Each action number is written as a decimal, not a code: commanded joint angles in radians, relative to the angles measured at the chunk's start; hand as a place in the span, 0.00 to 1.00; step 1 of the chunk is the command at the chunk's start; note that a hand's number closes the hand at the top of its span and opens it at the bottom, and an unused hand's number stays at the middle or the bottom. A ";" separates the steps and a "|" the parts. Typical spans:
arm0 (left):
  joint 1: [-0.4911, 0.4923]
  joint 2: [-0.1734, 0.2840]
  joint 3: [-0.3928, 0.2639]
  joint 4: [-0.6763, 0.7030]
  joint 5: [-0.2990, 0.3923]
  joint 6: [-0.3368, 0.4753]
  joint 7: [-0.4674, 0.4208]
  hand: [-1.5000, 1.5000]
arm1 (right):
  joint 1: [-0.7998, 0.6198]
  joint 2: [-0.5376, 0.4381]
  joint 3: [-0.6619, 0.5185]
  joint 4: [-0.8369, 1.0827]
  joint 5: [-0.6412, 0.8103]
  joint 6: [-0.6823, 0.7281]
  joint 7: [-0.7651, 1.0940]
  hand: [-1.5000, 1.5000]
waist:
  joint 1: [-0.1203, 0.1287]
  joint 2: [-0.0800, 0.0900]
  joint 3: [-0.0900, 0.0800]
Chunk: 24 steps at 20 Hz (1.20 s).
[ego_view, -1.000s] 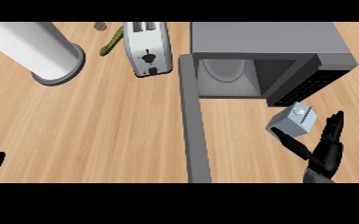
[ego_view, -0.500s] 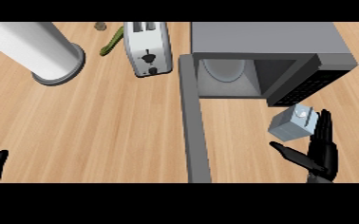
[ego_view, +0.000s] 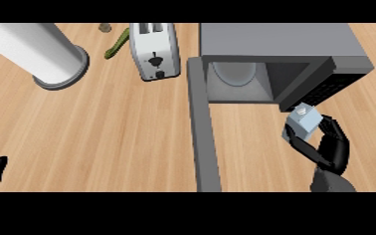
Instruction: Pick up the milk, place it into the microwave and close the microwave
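- Head view: the left hand (ego_view: 2, 167) shows only as a black sliver at the left edge, so I cannot tell how it is set.
- The white cylinder (ego_view: 44, 55) and the microwave (ego_view: 279, 42) are cut off at the top.
- The right hand (ego_view: 323, 147) curls round the milk (ego_view: 303, 121), thumb on its left side and fingers on its right, hiding the carton's lower part.
- The milk sits just in front of the microwave's open cavity, near its right corner; whether it touches the counter is unclear.
- The microwave door (ego_view: 204, 129) stands open across the wooden counter (ego_view: 110, 134).
- A toaster (ego_view: 154, 50) lies left of the microwave, beside a green vegetable (ego_view: 116, 46).
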 commanded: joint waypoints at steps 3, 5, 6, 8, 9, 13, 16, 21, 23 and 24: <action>-0.009 -0.009 0.001 -0.029 0.004 0.013 0.052 0.00 | -0.022 0.062 0.006 -0.071 -0.028 -0.068 -0.019 1.00 | -0.004 0.000 0.000; 0.033 -0.009 0.011 0.054 0.013 -0.047 -0.076 0.00 | 0.030 0.085 0.067 -0.220 -0.005 -0.078 0.052 1.00 | -0.007 -0.003 -0.001; 0.025 -0.009 -0.009 -0.006 -0.005 -0.009 -0.010 0.00 | -0.006 0.017 0.058 -0.139 -0.008 0.010 0.029 1.00 | -0.003 0.000 0.000; 0.063 -0.006 0.016 -0.025 0.030 -0.048 -0.008 0.00 | 0.040 -0.028 0.099 -0.150 -0.010 0.168 0.027 1.00 | -0.001 -0.002 0.000; 0.095 -0.009 0.003 -0.042 0.047 -0.051 -0.016 0.00 | 0.039 -0.027 0.132 -0.131 0.006 0.212 0.024 1.00 | 0.007 -0.002 0.000; -0.018 0.031 0.055 -0.009 0.081 -0.014 0.040 0.00 | 0.037 -0.069 0.207 -0.144 0.028 0.377 0.003 1.00 | -0.007 0.001 0.001; 0.024 0.006 0.048 -0.003 0.069 -0.042 0.007 0.00 | 0.051 -0.045 0.243 -0.220 0.017 0.408 0.065 1.00 | -0.004 -0.002 0.000; 0.017 -0.009 0.006 -0.005 0.057 -0.018 0.034 0.00 | 0.103 -0.011 0.287 -0.477 0.001 0.363 0.215 1.00 | -0.010 -0.002 0.000; 0.049 -0.009 0.024 -0.017 0.066 -0.021 0.015 0.00 | 0.089 -0.027 0.310 -0.561 0.037 0.314 0.295 1.00 | -0.009 -0.004 -0.001; 0.076 -0.009 0.070 -0.020 0.093 -0.070 -0.013 0.00 | 0.100 -0.002 0.317 -0.542 0.057 0.297 0.256 1.00 | -0.004 -0.002 0.000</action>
